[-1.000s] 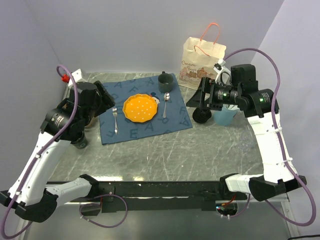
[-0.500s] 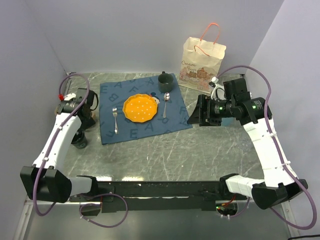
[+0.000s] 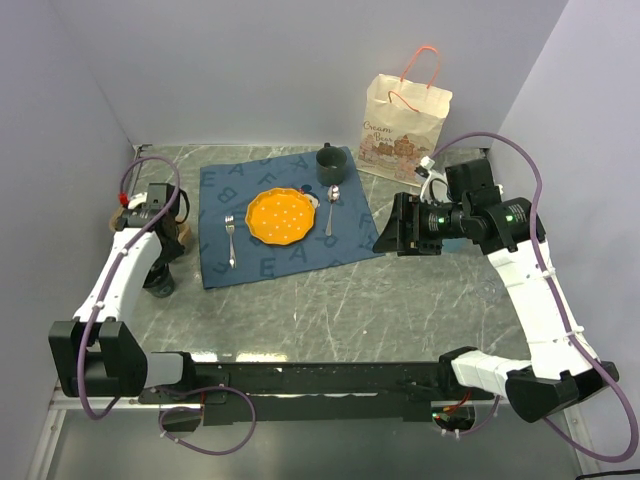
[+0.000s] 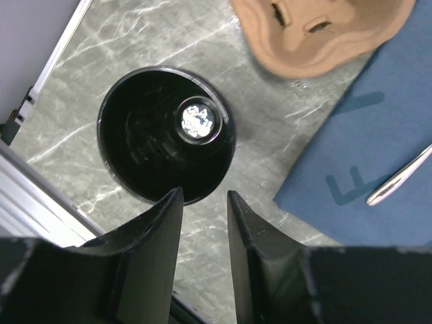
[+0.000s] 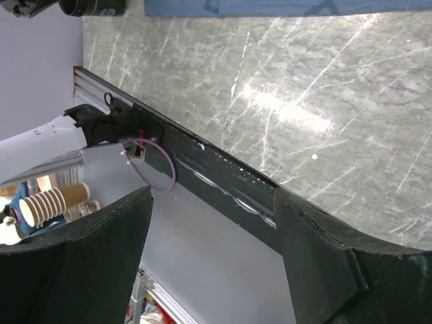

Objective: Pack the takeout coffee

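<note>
A: Left arm swung down to the worktop's (image 3: 330, 300) left edge; left gripper (image 4: 204, 196) half closed, empty. Coffee?
B: It's the black cup (image 4: 165, 135) right beneath it. Likely light, crushable: pinch its rim gently. Meanwhile the right gripper (image 5: 212, 202) gapes wide, empty

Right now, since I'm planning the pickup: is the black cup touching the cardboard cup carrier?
Apart. The left wrist view shows bare tabletop between the black cup and the cardboard cup carrier.

There are 1 bag (image 3: 405, 130), 1 mug (image 3: 329, 160), 1 black cup (image 4: 148, 135), 1 plate (image 3: 280, 215), 1 fork (image 3: 230, 240), 1 spoon (image 3: 332, 208).
</note>
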